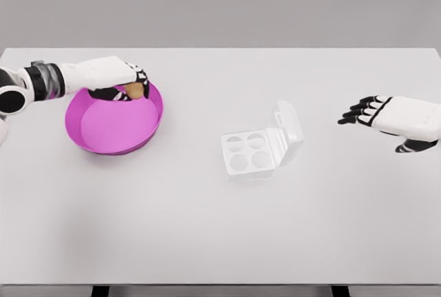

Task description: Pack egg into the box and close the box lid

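Observation:
A magenta bowl [114,126] sits on the left of the white table [220,228]. My left hand [131,87] reaches over the bowl's far rim, its fingers curled around a tan egg [136,90]. Near the table's middle stands a white egg box [256,148] with its lid [289,127] tilted open to the right; its four cups hold nothing. My right hand [362,111] hovers at the right edge, fingers spread, well apart from the box.
The table's front edge runs along the bottom of the picture, with dark legs [100,291] showing below it.

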Motion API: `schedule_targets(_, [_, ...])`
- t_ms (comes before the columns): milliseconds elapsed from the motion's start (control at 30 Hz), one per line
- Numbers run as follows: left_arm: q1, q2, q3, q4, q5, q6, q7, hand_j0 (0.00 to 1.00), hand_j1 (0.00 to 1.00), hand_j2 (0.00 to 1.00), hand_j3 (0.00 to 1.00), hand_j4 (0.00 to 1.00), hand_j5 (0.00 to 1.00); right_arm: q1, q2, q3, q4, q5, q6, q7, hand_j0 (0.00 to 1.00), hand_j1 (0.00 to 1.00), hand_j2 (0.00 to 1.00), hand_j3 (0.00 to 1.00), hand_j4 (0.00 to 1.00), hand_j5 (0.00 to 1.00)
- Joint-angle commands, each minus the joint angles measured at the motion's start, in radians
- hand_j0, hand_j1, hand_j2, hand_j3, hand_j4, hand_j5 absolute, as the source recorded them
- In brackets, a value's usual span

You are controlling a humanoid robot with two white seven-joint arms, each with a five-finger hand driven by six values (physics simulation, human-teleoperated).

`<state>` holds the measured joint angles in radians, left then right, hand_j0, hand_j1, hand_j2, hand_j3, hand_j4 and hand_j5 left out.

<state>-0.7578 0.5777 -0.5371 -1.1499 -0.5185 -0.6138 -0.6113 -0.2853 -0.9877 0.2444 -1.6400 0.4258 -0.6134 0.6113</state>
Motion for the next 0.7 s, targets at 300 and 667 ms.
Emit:
schedule_targets(300, [0.026, 0.025, 0.000, -0.143, 0.095, 0.003, 0.000, 0.45, 0.45, 0.45, 0.45, 0.45, 0.45, -0.069, 0.046, -0.120, 0.091, -0.035, 0.003, 0.000, 1.00, 1.00, 1.00, 1.00, 1.00, 1.00])
schedule_targets(667, [0.048, 0.016, -0.006, -0.228, 0.129, 0.003, 0.000, 0.40, 0.40, 0.40, 0.40, 0.40, 0.40, -0.066, -0.015, -0.080, 0.158, -0.029, 0.003, 0.000, 1.00, 1.00, 1.00, 1.00, 1.00, 1.00])
